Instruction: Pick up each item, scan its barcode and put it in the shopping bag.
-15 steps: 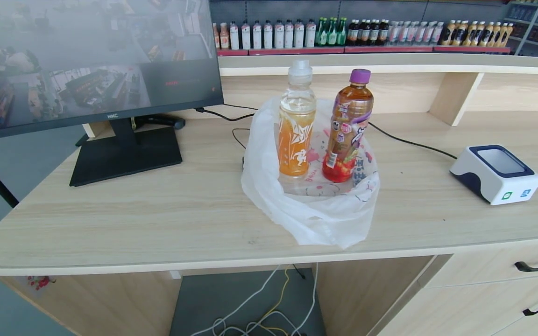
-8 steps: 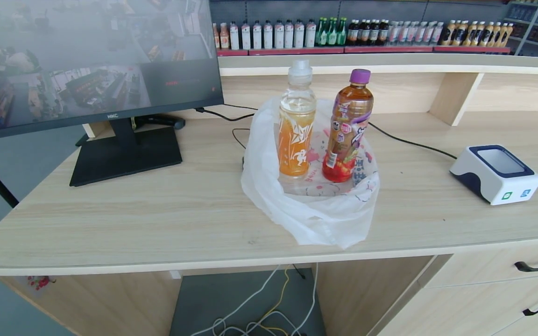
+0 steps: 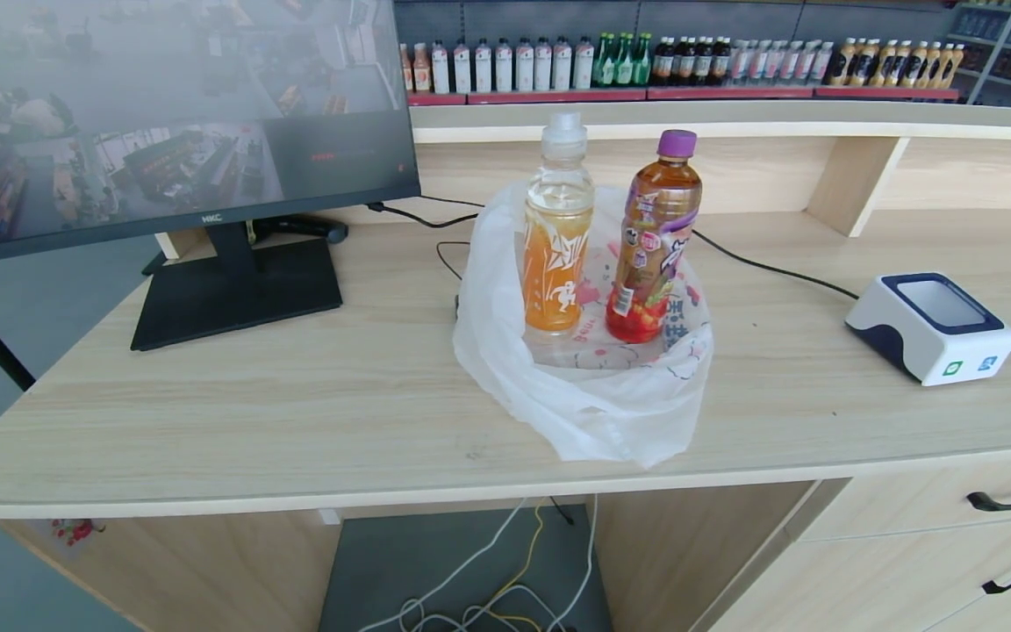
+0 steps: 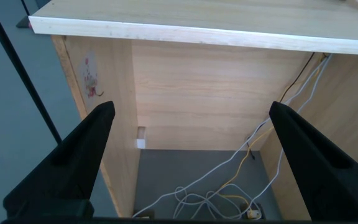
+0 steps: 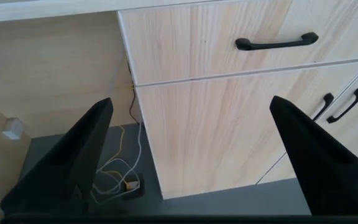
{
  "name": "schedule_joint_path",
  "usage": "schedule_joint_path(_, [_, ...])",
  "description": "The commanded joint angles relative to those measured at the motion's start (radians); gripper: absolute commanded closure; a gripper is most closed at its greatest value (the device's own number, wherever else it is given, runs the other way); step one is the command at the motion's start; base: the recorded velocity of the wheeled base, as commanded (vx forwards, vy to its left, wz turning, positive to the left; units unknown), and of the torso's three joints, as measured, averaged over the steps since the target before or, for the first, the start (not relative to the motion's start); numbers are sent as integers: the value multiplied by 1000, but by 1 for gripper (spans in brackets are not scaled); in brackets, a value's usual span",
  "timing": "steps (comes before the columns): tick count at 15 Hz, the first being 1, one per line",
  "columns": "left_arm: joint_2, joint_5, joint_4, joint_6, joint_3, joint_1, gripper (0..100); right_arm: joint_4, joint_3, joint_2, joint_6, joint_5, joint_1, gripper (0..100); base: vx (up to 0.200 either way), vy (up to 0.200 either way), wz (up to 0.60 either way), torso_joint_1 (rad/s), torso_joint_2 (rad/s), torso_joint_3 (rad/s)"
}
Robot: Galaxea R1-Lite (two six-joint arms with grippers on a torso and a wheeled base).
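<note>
A white plastic shopping bag [image 3: 589,391] lies spread open in the middle of the wooden counter [image 3: 295,404]. Two bottles stand upright inside it: an orange drink bottle [image 3: 556,237] with a clear cap on the left and a purple-capped tea bottle [image 3: 653,246] on the right. The white and navy barcode scanner [image 3: 931,326] sits at the counter's right side. My left gripper [image 4: 191,158] is open in front of the counter, slightly above the level of its top, facing the leg space. My right gripper [image 5: 191,155] is open too, in front of the drawers [image 5: 247,68].
A large monitor [image 3: 163,114] on a black stand takes up the counter's left back. A black cable [image 3: 769,268] runs from behind the bag to the scanner. Loose wires [image 4: 229,186] lie on the floor under the counter. A raised ledge and bottle shelves stand behind.
</note>
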Motion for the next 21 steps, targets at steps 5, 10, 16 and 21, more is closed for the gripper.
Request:
schedule_joint_path(5, [0,0,0,-2,0,0,0,1,0,4,-2,0,-2,0,-120,0,0,3,-2,0])
schedule_joint_path(10, [0,0,0,1,0,0,0,1,0,4,-4,0,-1,0,0,0,0,0,0,0])
schedule_joint_path(16, [0,0,0,0,0,1,0,1,0,4,-2,0,-1,0,0,-100,0,-2,0,1])
schedule_joint_path(21, [0,0,0,-5,0,1,0,1,0,4,-2,0,-2,0,0,-200,0,6,3,3])
